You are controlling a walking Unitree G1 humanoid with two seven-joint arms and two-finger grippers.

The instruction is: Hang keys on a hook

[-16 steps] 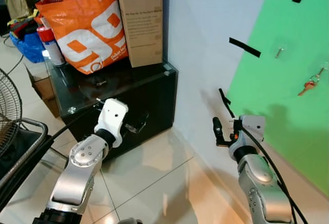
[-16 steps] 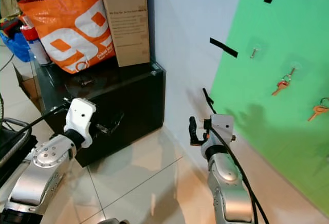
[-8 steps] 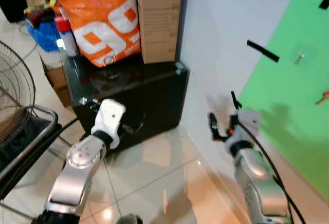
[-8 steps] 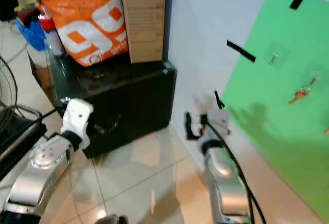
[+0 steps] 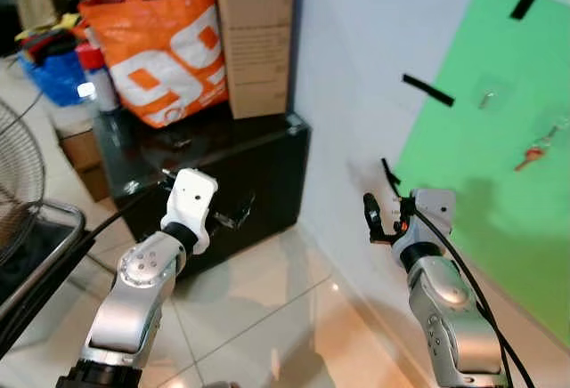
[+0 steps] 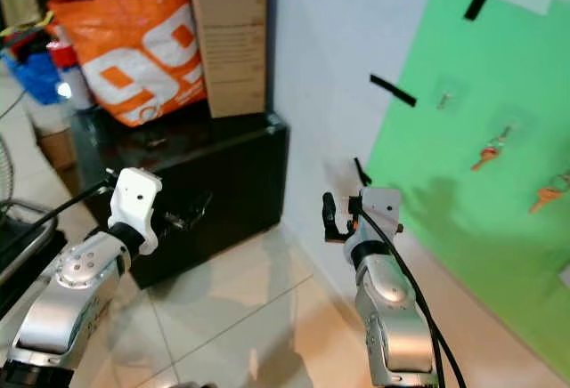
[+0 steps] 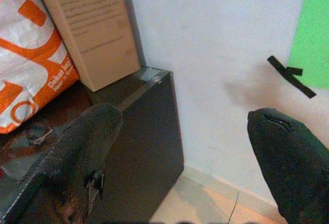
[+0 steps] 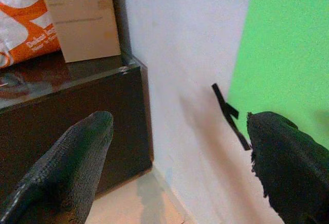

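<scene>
A green board (image 5: 499,183) is taped to the white wall on the right. A red-headed key bunch (image 5: 534,150) hangs on it, and another key (image 6: 548,194) hangs further right. A small bare hook (image 5: 485,99) sits up and left of them. A small dark object (image 5: 178,141), too small to identify, lies on the black cabinet (image 5: 267,183). My left gripper (image 7: 180,157) is open and empty in front of the cabinet. My right gripper (image 8: 175,178) is open and empty, low beside the wall, below and left of the board.
An orange shopping bag (image 5: 160,45) and a tall cardboard box (image 5: 254,36) stand on the cabinet, with a spray can (image 5: 96,76) beside them. A fan (image 5: 13,183) and a dark frame are at the left. Glossy tiled floor (image 5: 258,317) lies between my arms.
The whole view swung and shifted, so the camera moved. Both arms keep about the same raised pose, and both grippers stay open and empty.
</scene>
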